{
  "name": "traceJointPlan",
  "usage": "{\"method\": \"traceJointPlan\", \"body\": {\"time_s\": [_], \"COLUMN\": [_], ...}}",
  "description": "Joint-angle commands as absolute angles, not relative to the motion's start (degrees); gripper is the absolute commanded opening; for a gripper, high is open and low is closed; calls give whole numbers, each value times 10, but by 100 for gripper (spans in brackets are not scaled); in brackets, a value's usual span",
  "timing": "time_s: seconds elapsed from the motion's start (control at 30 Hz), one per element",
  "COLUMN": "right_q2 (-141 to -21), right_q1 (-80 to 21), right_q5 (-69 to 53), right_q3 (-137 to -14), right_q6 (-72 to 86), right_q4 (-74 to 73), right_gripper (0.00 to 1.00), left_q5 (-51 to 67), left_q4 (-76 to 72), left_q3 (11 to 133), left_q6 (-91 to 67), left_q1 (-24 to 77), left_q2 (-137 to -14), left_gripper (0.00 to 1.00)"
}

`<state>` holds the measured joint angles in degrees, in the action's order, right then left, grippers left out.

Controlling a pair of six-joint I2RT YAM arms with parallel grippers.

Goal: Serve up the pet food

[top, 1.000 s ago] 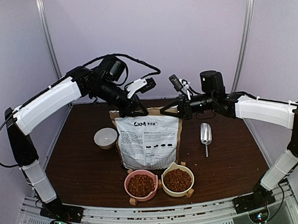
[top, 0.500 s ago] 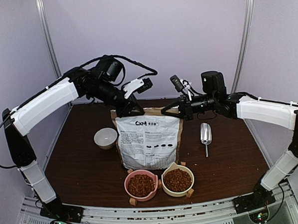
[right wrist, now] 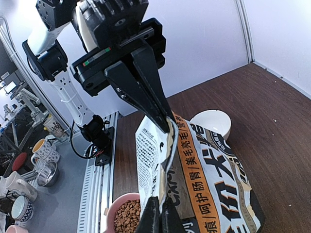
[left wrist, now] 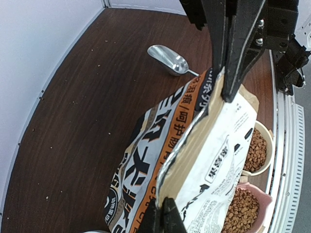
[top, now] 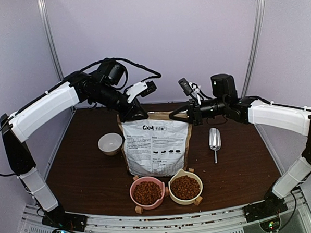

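**Left tool** (top: 132, 116): you have it clenched on the top left corner of the paper bag (top: 156, 148). Your left wrist view shows the fingers pressed together on the bag's upper edge.

**Right tool** (top: 172, 115): clenched on the bag's top right corner and facing the left tool across the bag's mouth. A strip of silver lining shows along the edge between the two pinches.

**Paper bag**: upright at mid-bench (top: 80, 172), held by both top corners. Its white printed face is turned toward your near edge, and its foot stands just behind the two filled bowls.

**Pet food** (top: 147, 192): reddish-brown kibble heaped in the pink bowl (top: 148, 205) and in the cream bowl (top: 186, 201). The two bowls sit side by side at the near edge, the pink one on the left.

**White bowl** (top: 107, 147): on the bench just left of the bag.

**Metal scoop** (top: 214, 139): lying flat to the right of the bag and apart from it, with its handle toward the near edge.
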<state>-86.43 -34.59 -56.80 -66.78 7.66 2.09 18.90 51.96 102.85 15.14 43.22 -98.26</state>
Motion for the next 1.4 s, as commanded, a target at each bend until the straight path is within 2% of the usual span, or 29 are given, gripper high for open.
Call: {"method": "traceJointPlan", "body": {"time_s": [0.0,0.27,0.33,0.5,0.6,0.67,0.7,0.77,1.0,1.03,1.07,1.23,1.37], "right_q2": [-806,-803,-802,-799,-796,-794,-794,-794,-792,-792,-792,-792,-791], "right_q1": [-321,-317,-317,-316,-315,-314,-314,-313,-312,-312,-312,-310,-310], "right_q5": [-592,-591,-590,-589,-588,-588,-589,-589,-589,-588,-588,-588,-579], "right_q3": [-667,-666,-665,-663,-662,-662,-662,-662,-663,-662,-663,-664,-669], "right_q6": [77,77,77,77,76,76,76,76,76,76,76,74,60], "right_q4": [22,21,21,20,17,16,17,17,17,16,15,9,-15], "right_gripper": [0,0,0,0,0,0,0,0,0,0,0,0,0], "left_q5": [65,43,43,25,10,8,8,10,-2,-5,-6,-26,-36], "left_q4": [562,562,562,561,562,562,562,562,549,549,549,538,521], "left_q3": [1008,990,986,980,972,968,966,964,960,960,959,952,943], "left_q6": [162,165,167,169,169,168,168,168,167,166,165,159,144], "left_q1": [387,377,375,369,363,361,361,360,357,356,354,348,337], "left_q2": [-963,-946,-943,-939,-936,-932,-932,-932,-924,-924,-924,-918,-902], "left_gripper": [4,8,0,0,12,13,12,0,0,6,8,5,8]}}
